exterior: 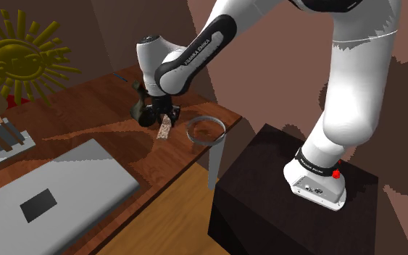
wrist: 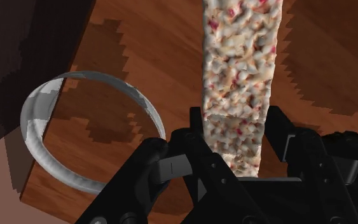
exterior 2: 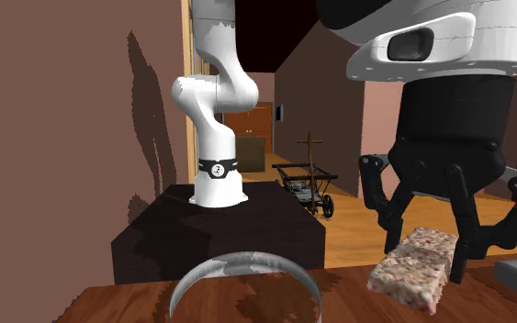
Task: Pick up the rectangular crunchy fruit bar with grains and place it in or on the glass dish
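A pale grainy bar with red flecks (wrist: 241, 70) is clasped between my black fingers, and its long free end sticks out past the fingertips. My gripper (exterior: 162, 116) is shut on the bar (exterior: 164, 130) low over the wooden table (exterior: 86, 119), just to the shoulder view's left of the round glass dish (exterior: 206, 130). In the second exterior view the gripper (exterior 2: 428, 260) holds the bar (exterior 2: 412, 275) tilted, to the right of the dish's rim (exterior 2: 247, 266). The dish (wrist: 44, 102) lies empty beside the gripper (wrist: 236, 124). Whether the bar's tip touches the wood is not discernible.
The dish sits near the table's corner, close to the dark stand (exterior: 296, 210). A flat grey slab with a black patch (exterior: 50, 188) covers the table's near end. A small rack (exterior: 3, 138) and a gold sun ornament (exterior: 21, 58) stand at the far left.
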Robot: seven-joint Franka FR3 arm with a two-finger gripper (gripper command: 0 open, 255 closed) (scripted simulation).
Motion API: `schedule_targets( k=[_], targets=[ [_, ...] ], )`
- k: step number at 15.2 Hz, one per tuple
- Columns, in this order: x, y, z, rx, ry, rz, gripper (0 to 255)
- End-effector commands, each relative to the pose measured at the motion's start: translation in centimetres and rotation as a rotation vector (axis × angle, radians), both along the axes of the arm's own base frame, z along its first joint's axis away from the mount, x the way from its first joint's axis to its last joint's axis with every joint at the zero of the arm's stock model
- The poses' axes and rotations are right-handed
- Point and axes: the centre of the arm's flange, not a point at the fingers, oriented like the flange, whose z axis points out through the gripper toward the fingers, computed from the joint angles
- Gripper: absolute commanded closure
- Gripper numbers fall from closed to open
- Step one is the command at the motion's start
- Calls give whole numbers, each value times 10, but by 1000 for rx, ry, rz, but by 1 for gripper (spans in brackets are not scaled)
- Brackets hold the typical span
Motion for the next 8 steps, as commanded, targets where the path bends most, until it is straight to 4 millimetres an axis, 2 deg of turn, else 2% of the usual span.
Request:
schedule_targets(
  k=[1, 8],
  targets=[
    [-12, -21, 2, 0, 0, 0, 255],
    [-59, -101, 5, 0, 0, 0, 255]
  ],
)
